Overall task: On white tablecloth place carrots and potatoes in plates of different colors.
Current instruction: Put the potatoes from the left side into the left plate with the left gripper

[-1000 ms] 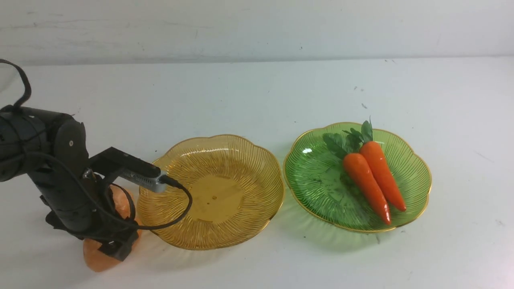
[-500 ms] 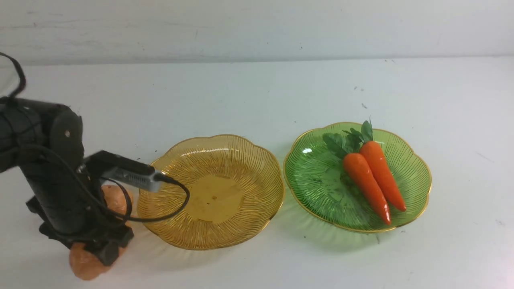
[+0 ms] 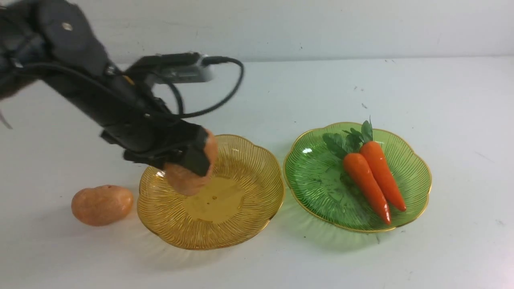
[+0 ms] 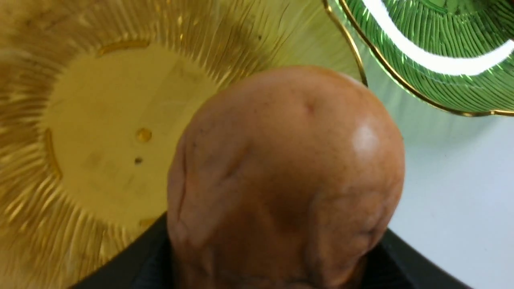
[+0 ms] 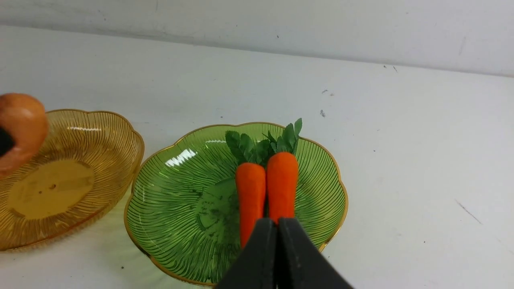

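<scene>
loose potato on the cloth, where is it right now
Front view: the loose potato lies on the white tablecloth on the robot's left side, close beside the left rim of the amber plate; the held potato hangs over that plate.

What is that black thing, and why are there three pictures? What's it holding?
That black thing is a robot arm. This robot has two, each ending in a gripper, a pinching hand. The wide picture comes from a camera between the arms; the other two from cameras on the wrists. The left gripper holds a toy potato above the amber plate; its wrist camera sees that potato up close. The right gripper is shut and empty, facing the green plate, where two toy carrots lie side by side. A second potato sits on the white tablecloth beside the amber plate.
</scene>
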You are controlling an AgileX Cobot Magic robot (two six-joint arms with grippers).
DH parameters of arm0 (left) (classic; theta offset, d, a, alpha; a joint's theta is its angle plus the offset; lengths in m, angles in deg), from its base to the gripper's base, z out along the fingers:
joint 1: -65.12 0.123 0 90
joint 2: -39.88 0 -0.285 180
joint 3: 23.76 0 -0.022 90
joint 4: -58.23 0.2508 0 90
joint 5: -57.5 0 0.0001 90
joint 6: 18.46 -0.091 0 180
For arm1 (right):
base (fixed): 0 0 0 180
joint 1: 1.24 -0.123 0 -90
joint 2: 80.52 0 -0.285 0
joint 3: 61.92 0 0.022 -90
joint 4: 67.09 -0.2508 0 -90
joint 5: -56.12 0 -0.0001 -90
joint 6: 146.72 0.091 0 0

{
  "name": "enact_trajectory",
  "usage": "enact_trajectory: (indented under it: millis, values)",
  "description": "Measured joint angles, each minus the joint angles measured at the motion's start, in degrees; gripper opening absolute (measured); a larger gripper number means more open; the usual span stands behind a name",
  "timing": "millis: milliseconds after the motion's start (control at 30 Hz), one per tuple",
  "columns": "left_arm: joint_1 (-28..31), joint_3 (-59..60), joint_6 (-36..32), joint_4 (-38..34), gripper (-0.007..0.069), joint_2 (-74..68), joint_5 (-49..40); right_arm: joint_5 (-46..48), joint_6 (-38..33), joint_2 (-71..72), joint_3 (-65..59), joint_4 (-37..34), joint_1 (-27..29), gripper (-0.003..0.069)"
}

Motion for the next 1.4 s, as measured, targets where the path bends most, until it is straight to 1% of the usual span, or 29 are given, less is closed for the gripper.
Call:
enact_trajectory:
  millis: [133, 267, 333, 400, 433, 500, 567, 600, 633, 667, 700, 767, 833, 867, 967, 1033, 1167, 1267, 1333, 1400]
  values:
    - [-1.87, -3.19, -1.05, 1.29, 0.0528, -4.74, 1.34, 0.01, 0.0, 0.0, 0.0, 0.0, 0.0, -0.0015]
    - [-2.12, -4.16, -1.24, 1.69, 0.0595, -6.26, 1.47, 0.01, 0.0, 0.0, 0.0, 0.0, 0.0, -0.0015]
    - [-2.12, -4.43, -1.18, 2.39, 0.0606, -6.35, 1.41, 0.01, 0.0, 0.0, 0.0, 0.0, 0.0, -0.0015]
    - [-1.93, -4.81, -0.84, 3.14, 0.0599, -6.35, 1.3, 0.06, 0.0, 0.0, 0.0, 0.0, 0.0, -0.0015]
    - [-1.85, -5.11, -0.5, 3.52, 0.0589, -6.35, 1.1, 0.06, 0.0, 0.0, 0.0, 0.0, 0.0, -0.0015]
    - [-1.66, -5.71, -0.05, 4.33, 0.0545, -6.08, 0.69, 0.06, 0.0, 0.0, 0.0, 0.0, 0.0, -0.0015]
    - [-1.24, -7.47, 0.22, 5.87, 0.0466, -5.49, -1.39, 0.06, 0.0, 0.0, 0.0, 0.0, 0.0, -0.0015]
    - [-1.06, -8.72, 0.14, 7.32, 0.0369, -5.09, -3.55, 0.06, 0.0, 0.0, 0.0, 0.0, 0.0, -0.0015]
    - [-0.91, -9.82, 0.01, 8.16, 0.0319, -4.77, -5.3, 0.06, 0.0, 0.0, 0.0, 0.0, 0.0, -0.0015]
    - [-0.64, -10.92, -0.17, 9.46, 0.0251, -4.32, -6.78, 0.06, 0.0, 0.0, 0.0, 0.0, 0.0, -0.0015]
    - [-0.18, -12.21, -0.7, 11.45, 0.0164, -3.66, -9.32, 0.06, 0.0, 0.0, 0.0, 0.0, 0.0, -0.0015]
    - [0.86, -13.54, -1.5, 14.43, 0.0078, -2.64, -11.81, 0.06, 0.0, 0.0, 0.0, 0.0, 0.0, -0.0015]
    - [2.12, -13.87, -2.03, 16.86, 0.0039, -1.63, -12.65, 0.06, 0.0, 0.0, 0.0, 0.0, 0.0, -0.0015]
    - [4.17, -13.32, -2.47, 18.96, 0.0015, -0.16, -12.87, 0.06, 0.0, 0.0, 0.0, 0.0, 0.0, -0.0015]
    - [9.28, -9.51, -3.0, 20.05, 0.0006, 2.74, -13.42, 0.06, 0.0, 0.0, 0.0, 0.0, 0.0, -0.0015]
    - [14.44, -4.66, -3.46, 19.26, 0.0006, 4.45, -13.76, 0.06, 0.0, 0.0, 0.0, -0.09, 0.0, -0.0015]
    - [20.29, -0.18, -2.63, 17.06, 0.0008, 4.68, -13.87, 0.06, 0.0, 0.0, 0.0, -0.26, 0.0, -0.0015]
    - [22.48, 0.84, -2.26, 15.87, 0.0023, 4.44, -13.87, 0.06, 0.0, 0.0, 0.0, -0.54, 0.0, -0.0015]
    - [23.01, 1.03, -2.2, 15.48, 0.0052, 4.42, -13.81, 0.06, 0.0, 0.0, 0.0, -0.63, 0.0, -0.0015]
    - [22.99, 1.15, -2.41, 14.98, 0.0115, 4.42, -12.94, 0.06, 0.0, 0.0, 0.0, -0.63, 0.0, -0.0015]
